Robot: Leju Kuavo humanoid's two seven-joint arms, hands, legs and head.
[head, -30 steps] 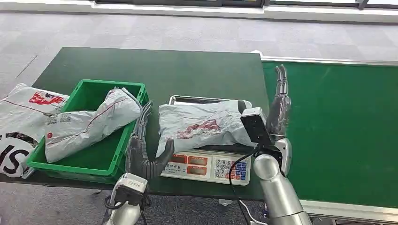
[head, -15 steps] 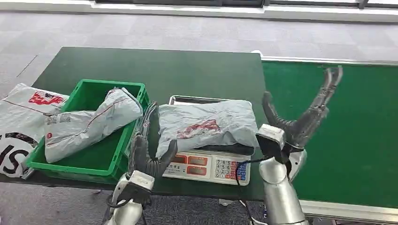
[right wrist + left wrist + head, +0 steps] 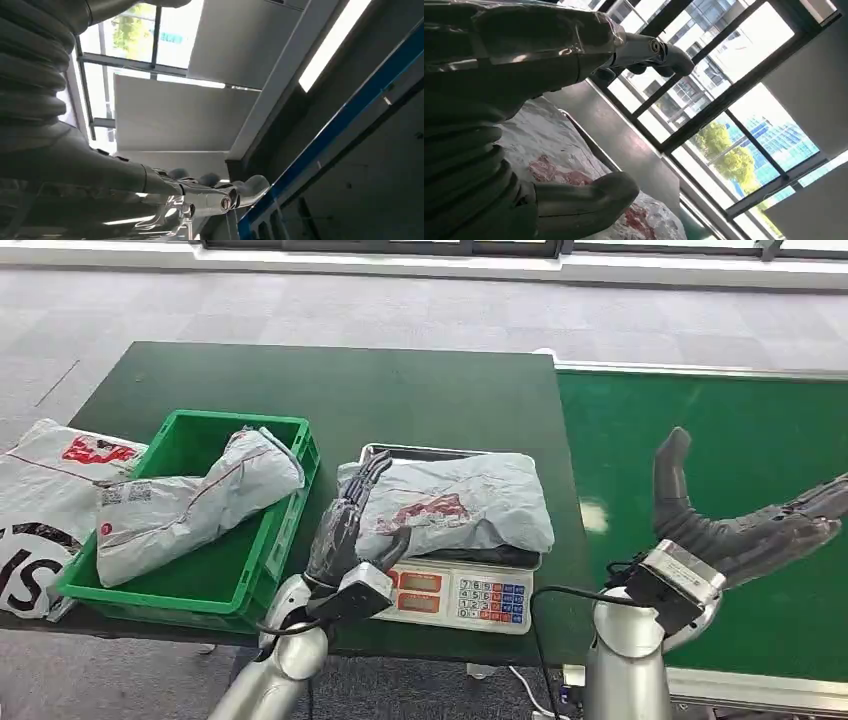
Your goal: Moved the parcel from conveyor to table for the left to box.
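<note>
The left robot hand (image 3: 348, 525) reaches over the near left edge of the grey parcel (image 3: 455, 502), its fingers stretched out flat along the wrapping and its thumb apart beside the scale's front. In the left wrist view the thumb (image 3: 589, 197) hangs just above the parcel's red print (image 3: 555, 172); whether the fingers actually press on the bag I cannot tell, and nothing is gripped. The right robot hand (image 3: 735, 525) hovers above the green conveyor (image 3: 700, 420), spread wide, thumb raised well away from the fingers, holding nothing.

That parcel lies on the metal tray of one weighing scale (image 3: 455, 595), which stands on the dark green desk (image 3: 330, 380) near its front edge, just beside the conveyor. To its left sits one green bin (image 3: 185, 585) with one grey parcel in the bin (image 3: 190, 505) leaning across it, one end propped on the rim. One more white mailing bag (image 3: 40, 490) with red and black print lies at the desk's far left end, partly over the edge. That makes three bags, one bin, one scale.
</note>
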